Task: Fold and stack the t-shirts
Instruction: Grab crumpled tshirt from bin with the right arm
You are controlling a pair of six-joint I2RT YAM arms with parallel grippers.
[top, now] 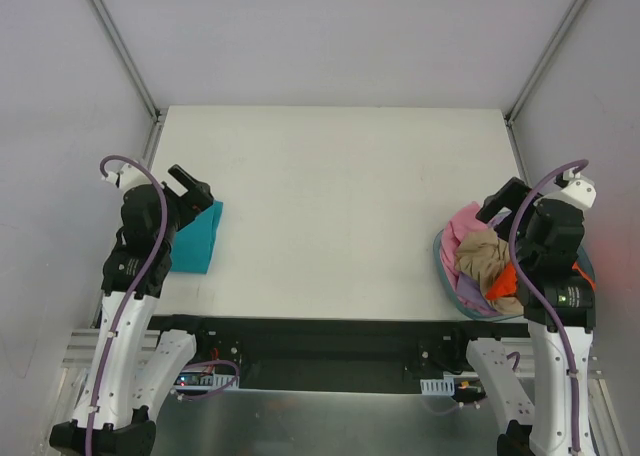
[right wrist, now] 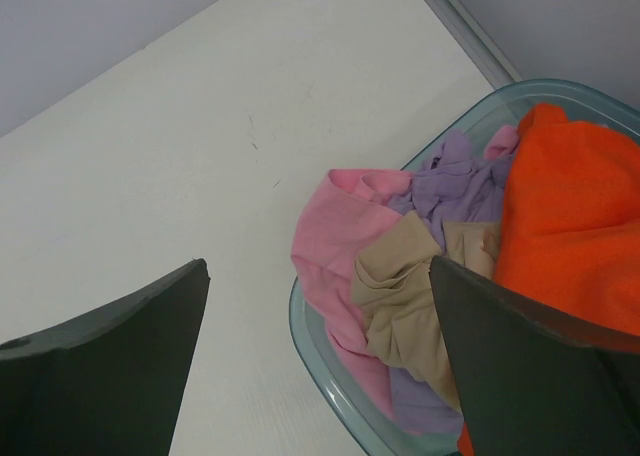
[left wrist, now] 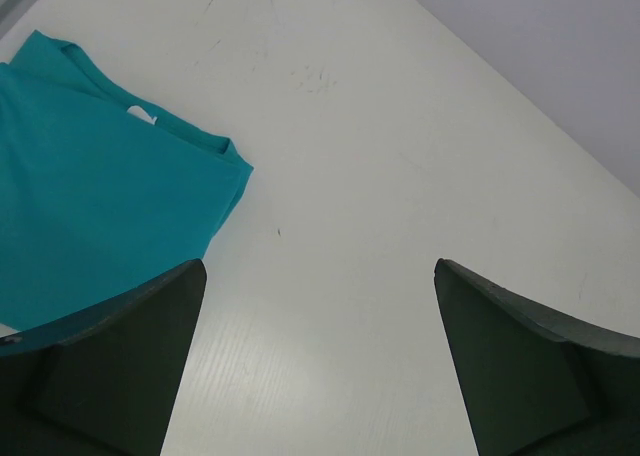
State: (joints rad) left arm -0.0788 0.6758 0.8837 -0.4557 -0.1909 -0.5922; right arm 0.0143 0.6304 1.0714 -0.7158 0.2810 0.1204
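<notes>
With both pairs of fingers spread wide and holding nothing, the left gripper (left wrist: 318, 268) hangs beside the flat, seemingly folded teal cloth t-shirt (left wrist: 90, 226) at the left edge of the white table (top: 330, 196), while the right gripper (right wrist: 318, 264) hangs over the round blue-grey basket (right wrist: 320, 371) heaped with a crumpled pink shirt (right wrist: 335, 236), tan shirt (right wrist: 405, 296), lavender shirt (right wrist: 450, 181) and orange shirt (right wrist: 570, 216).

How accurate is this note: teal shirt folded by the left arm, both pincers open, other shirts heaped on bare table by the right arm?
One error: the other shirts are heaped in the blue-grey basket, not straight on the table, as the right wrist view shows. Rest stands.
</notes>
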